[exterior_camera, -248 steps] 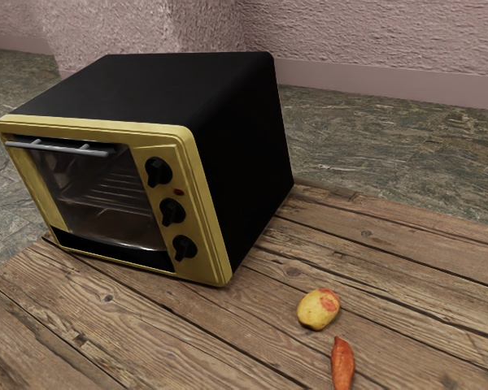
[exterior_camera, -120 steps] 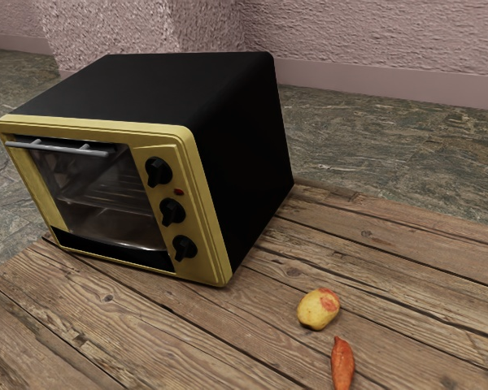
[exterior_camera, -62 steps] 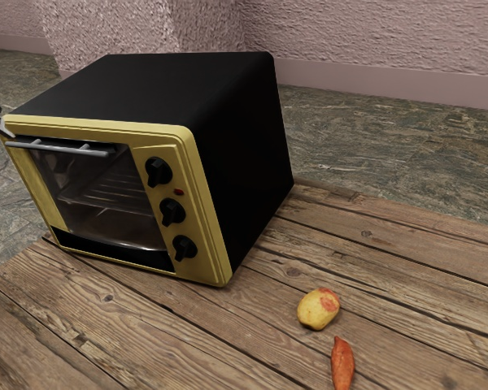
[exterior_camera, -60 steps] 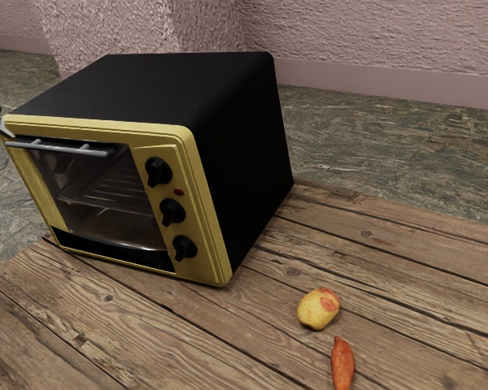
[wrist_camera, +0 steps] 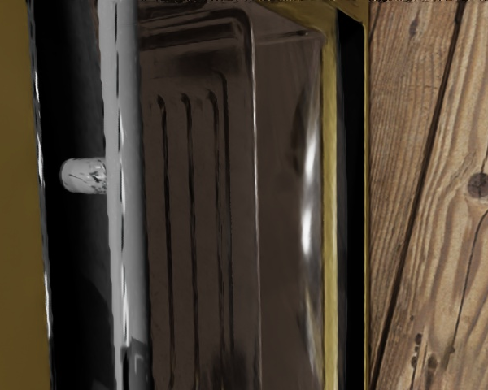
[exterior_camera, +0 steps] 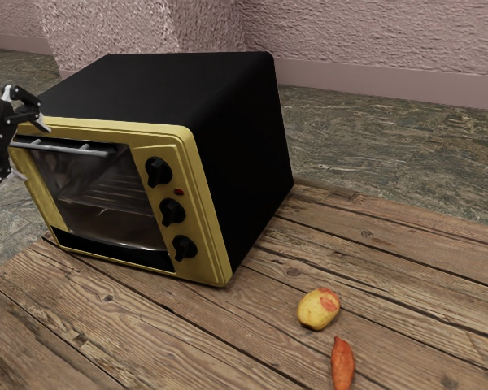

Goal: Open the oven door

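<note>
My gripper (exterior_camera: 29, 149) stands open at the exterior view's left edge, one pale fingertip above the left end of the oven's handle (exterior_camera: 85, 149) and the other below it. Whether either finger touches the bar cannot be told. The oven door (exterior_camera: 106, 199) is closed, its glass showing a rack inside. From the wrist view, the grey handle (wrist_camera: 126, 195) runs along the dark glass door (wrist_camera: 203, 219), with one mounting post beside it.
The black and yellow oven (exterior_camera: 228, 122) rests on a wooden table (exterior_camera: 130, 325). Three black knobs line its front panel. A yellow potato (exterior_camera: 318, 309) and an orange carrot-like vegetable (exterior_camera: 342, 364) lie nearby on the planks.
From the exterior view's left edge, my gripper has come further into sight, moving rightward to the handle's left end. The oven and its door have stayed as they were.
</note>
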Action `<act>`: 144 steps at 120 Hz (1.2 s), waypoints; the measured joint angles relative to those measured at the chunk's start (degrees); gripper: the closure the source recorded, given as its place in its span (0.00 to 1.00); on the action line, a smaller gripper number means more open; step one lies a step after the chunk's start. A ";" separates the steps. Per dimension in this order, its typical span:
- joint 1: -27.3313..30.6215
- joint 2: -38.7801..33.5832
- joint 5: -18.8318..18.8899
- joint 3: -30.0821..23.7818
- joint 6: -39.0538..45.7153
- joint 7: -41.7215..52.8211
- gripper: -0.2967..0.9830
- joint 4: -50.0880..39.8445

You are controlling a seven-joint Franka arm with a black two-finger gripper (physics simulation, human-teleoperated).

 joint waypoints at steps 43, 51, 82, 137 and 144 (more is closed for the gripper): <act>-1.55 0.98 -0.55 1.80 0.69 -1.51 0.23 -0.27; -1.68 1.69 -0.81 1.84 0.78 -1.72 0.23 -0.13; -1.73 2.48 -1.18 3.40 1.36 -2.21 0.23 -0.31; -1.38 -2.69 -4.55 5.17 1.72 -1.26 0.22 -5.08; 7.21 -14.73 -3.10 0.14 1.55 -1.11 0.27 -15.39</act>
